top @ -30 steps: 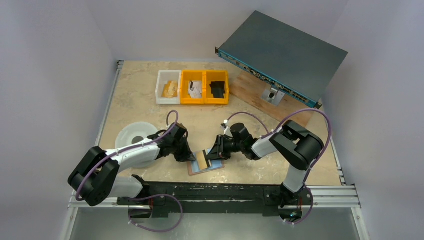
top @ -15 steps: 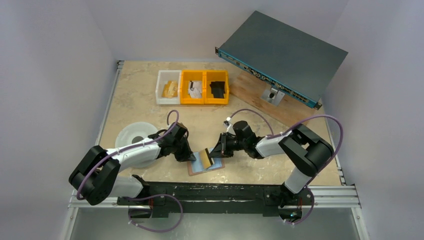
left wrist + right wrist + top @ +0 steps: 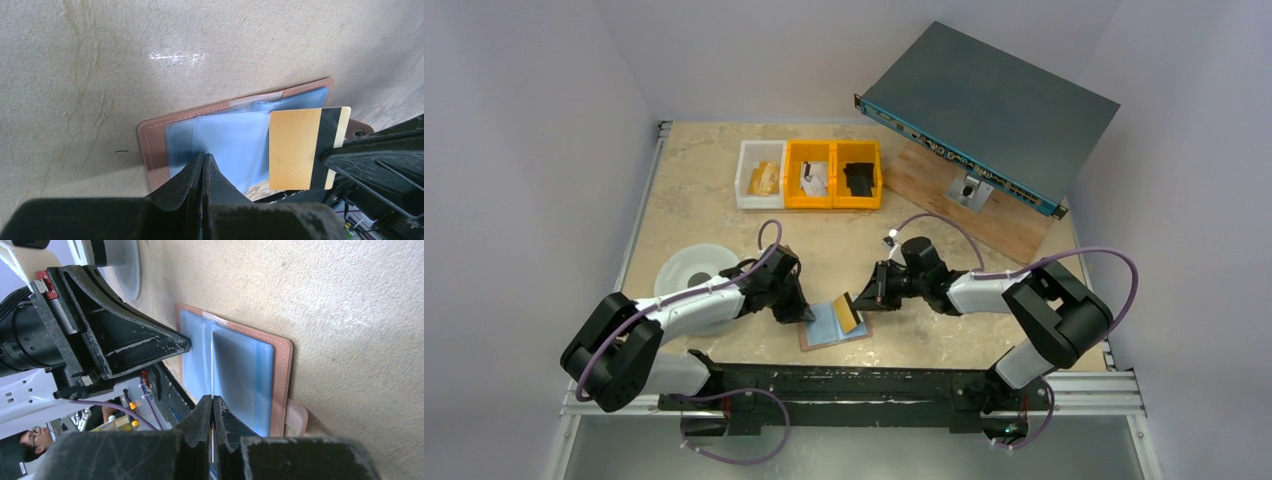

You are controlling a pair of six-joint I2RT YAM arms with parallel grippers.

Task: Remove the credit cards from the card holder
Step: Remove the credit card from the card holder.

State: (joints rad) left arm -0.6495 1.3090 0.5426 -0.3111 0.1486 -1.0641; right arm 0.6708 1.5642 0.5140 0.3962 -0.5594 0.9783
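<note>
My left gripper (image 3: 204, 169) is clenched with nothing between its fingers. Their tips bear down on the pale blue inner face of the card holder (image 3: 152, 150), close to its edge on the left arm's side. The holder lies spread open and flat on the beige tabletop (image 3: 125, 60), and its snap tab (image 3: 359, 131) sticks out on the far side from that gripper. My right gripper (image 3: 212, 410) is closed tight on the gold credit card (image 3: 292, 148), pinching it at the end with the black stripe. From the right wrist camera the card shows only as a thin line between the fingers. In the overhead view the card stands tilted above the holder's middle, over the half nearer the right arm. I cannot tell whether its lower edge touches a pocket. The two grippers sit at opposite sides of the holder, near each other but apart. I cannot tell whether other cards are in the blue pockets.
</note>
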